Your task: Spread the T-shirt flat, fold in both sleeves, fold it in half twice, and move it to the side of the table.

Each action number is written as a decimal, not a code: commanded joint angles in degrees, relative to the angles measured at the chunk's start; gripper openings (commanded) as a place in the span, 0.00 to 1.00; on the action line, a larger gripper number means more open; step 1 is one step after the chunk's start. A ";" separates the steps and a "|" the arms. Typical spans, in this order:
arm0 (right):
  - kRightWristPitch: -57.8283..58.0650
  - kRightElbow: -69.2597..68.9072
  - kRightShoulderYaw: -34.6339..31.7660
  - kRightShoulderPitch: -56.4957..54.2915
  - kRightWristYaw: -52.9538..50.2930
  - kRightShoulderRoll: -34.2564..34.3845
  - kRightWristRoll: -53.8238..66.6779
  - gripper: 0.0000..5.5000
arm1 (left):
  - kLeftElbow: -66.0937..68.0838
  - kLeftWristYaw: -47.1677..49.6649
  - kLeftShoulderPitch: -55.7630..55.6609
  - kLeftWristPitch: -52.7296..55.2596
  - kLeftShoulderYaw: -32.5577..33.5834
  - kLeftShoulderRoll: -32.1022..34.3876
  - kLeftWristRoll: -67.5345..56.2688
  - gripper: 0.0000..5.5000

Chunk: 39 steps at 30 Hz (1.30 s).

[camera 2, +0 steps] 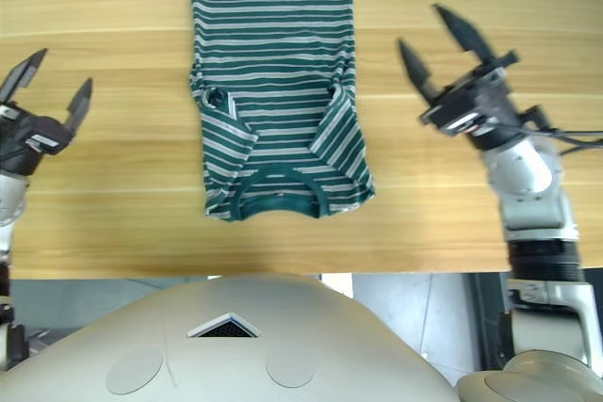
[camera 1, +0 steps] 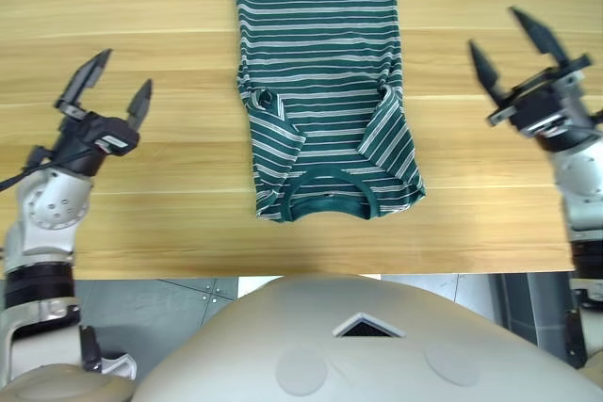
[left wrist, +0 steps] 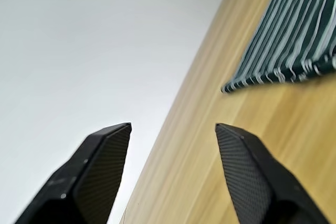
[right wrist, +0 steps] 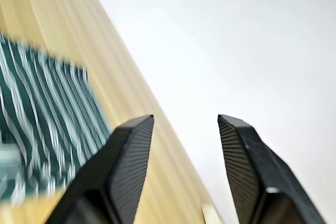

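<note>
A green T-shirt [camera 1: 325, 101] with white stripes lies in the middle of the wooden table [camera 1: 170, 204], collar toward the near edge and both sleeves folded in over its body. My left gripper [camera 1: 121, 88] hovers open over bare wood to the left of the shirt, apart from it. On the other side, my right gripper [camera 1: 511, 45] is open too, well clear of the cloth. The shirt's far hem [left wrist: 286, 64] appears in the left wrist view beyond my open left gripper [left wrist: 173, 127]. In the right wrist view the striped cloth [right wrist: 42, 103] lies beside my open right gripper [right wrist: 185, 120].
The table's near edge [camera 1: 283, 275] runs just in front of the shirt's collar. Bare wood stretches on both sides of the shirt and behind it. A grey floor [camera 1: 141, 313] shows below the table's edge.
</note>
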 commanded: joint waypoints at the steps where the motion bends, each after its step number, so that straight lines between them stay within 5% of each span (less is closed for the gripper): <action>1: 2.32 5.47 4.17 7.85 0.48 -2.51 -15.79 0.41 | -2.86 -9.65 6.19 2.11 -11.26 1.55 6.33 0.54; 11: 5.22 -2.53 9.01 16.34 5.23 -6.26 -26.07 0.41 | -16.78 -26.72 12.16 9.07 -25.03 5.66 -0.39 0.54; 27: 4.95 -6.84 13.80 17.56 11.21 -8.17 -19.99 0.41 | -12.34 -29.90 4.22 6.66 -33.74 5.89 -3.45 0.54; 39: 3.88 -6.80 14.41 17.30 11.45 -8.77 -20.21 0.41 | -8.97 -28.86 1.87 5.54 -34.69 5.96 -3.22 0.22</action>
